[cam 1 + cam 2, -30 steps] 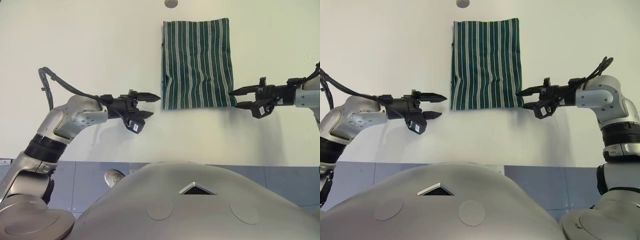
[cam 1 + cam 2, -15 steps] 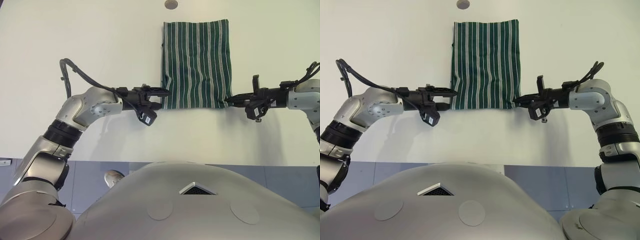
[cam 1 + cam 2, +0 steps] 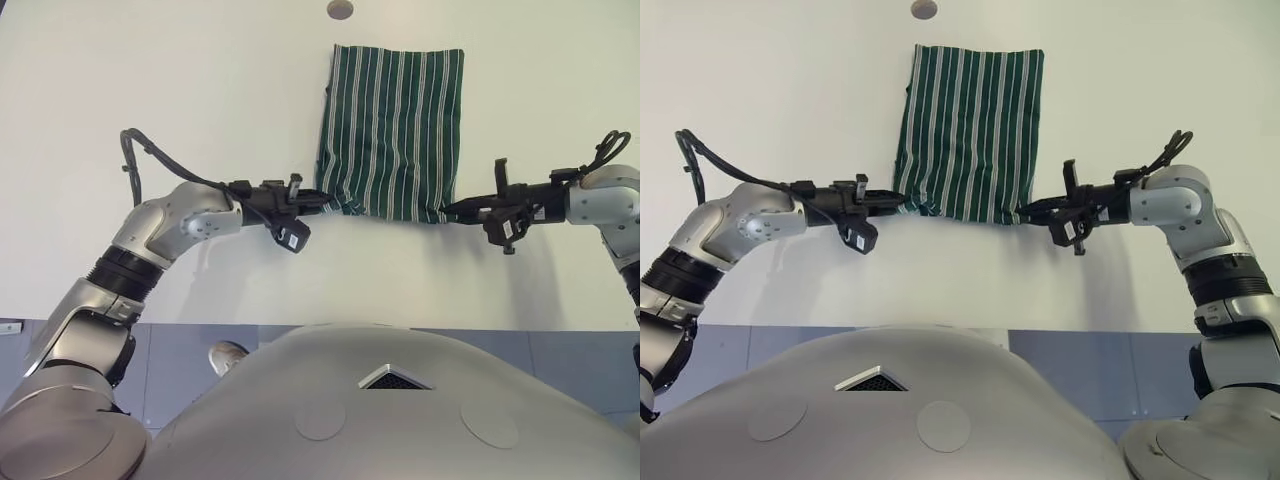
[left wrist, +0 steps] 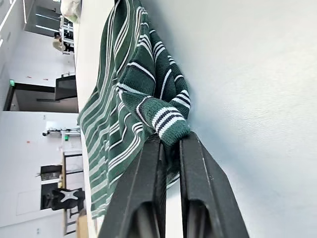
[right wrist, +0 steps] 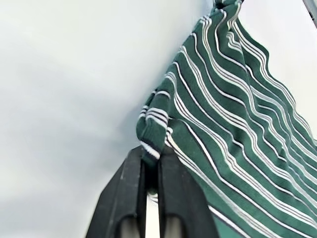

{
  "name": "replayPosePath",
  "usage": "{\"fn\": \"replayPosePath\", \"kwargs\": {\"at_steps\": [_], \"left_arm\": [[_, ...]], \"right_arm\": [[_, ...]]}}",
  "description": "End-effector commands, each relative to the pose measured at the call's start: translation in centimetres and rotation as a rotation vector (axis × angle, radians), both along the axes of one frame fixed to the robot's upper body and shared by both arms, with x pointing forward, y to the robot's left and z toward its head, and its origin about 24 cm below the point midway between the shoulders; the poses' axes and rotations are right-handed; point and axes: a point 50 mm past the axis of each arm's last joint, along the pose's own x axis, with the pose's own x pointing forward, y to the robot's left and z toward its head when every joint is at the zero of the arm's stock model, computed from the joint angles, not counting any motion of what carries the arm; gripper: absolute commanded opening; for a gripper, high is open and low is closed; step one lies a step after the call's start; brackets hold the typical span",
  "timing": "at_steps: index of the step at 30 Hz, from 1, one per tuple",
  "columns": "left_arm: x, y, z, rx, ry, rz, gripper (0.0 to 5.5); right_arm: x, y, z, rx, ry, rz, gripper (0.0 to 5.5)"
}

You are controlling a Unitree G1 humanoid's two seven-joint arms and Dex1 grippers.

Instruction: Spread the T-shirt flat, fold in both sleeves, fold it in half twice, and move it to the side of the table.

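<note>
I have the T-shirt [image 3: 395, 130], folded into a green-and-white striped rectangle, lying on the white table [image 3: 150, 90] toward 12 o'clock from me, with its stripes running away from me. My left gripper [image 3: 325, 200] is pinched closed on the corner at the shirt's 7 o'clock. In the left wrist view the two black fingers [image 4: 143, 198] sit nearly together with a bunched wad of striped knit between their tips. My right gripper [image 3: 452, 209] is clamped on the corner at 5 o'clock, pressed tight onto a narrow fold of cloth. The near edge between the two corners is puckered and drawn narrower than the far edge. A small grey disc [image 3: 340, 9] sits on the table at the shirt's 11 o'clock, apart from it.
</note>
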Motion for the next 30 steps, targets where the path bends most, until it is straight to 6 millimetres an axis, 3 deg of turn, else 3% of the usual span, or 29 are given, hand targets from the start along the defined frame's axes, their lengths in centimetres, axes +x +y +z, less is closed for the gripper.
{"fn": "replayPosePath", "kwargs": {"at_steps": [1, 4, 7, 10, 12, 14, 17, 20, 24, 27, 30], "left_arm": [[-6.8, 4.0, -1.3, 0.145, 0.399, 0.002, 0.00], [-9.9, 4.7, 3.7, 0.095, 0.581, 0.018, 0.00], [-11.4, 3.9, 7.1, 0.071, 0.742, 0.046, 0.00], [-9.4, 3.7, 9.3, -0.019, 0.822, 0.164, 0.00], [-6.4, 5.2, 9.9, -0.081, 0.842, 0.304, 0.00], [-3.4, 6.8, 9.6, -0.127, 0.841, 0.399, 0.00], [0.3, 7.2, 7.3, -0.176, 0.842, 0.446, 0.00], [3.7, 8.1, 5.7, -0.236, 0.812, 0.544, 0.00], [5.9, 8.1, 3.2, -0.250, 0.800, 0.609, 0.00], [6.4, 7.9, 1.7, -0.231, 0.795, 0.642, 0.00], [7.8, 8.9, 2.5, -0.341, 0.665, 0.737, 0.66]], "right_arm": [[-1.7, 0.2, 2.1, 0.043, 0.247, -0.026, 0.08], [-3.3, 0.3, 5.1, 0.079, 0.464, -0.048, 0.08], [-4.0, 1.0, 8.0, 0.122, 0.693, -0.082, 0.08], [-2.2, 2.0, 9.1, 0.198, 0.784, -0.136, 0.08], [0.3, 1.8, 8.5, 0.223, 0.834, -0.216, 0.08], [2.7, 1.3, 8.1, 0.251, 0.881, -0.307, 0.08], [6.3, 0.7, 7.4, 0.302, 0.963, -0.448, 0.08], [8.8, 1.3, 5.2, 0.309, 0.987, -0.550, 0.08], [10.8, 2.3, 2.8, 0.322, 0.956, -0.643, 0.08], [11.7, 3.0, 1.5, 0.335, 0.875, -0.717, 0.86], [12.8, 3.4, 0.9, 0.400, 0.736, -0.819, 1.48]]}}
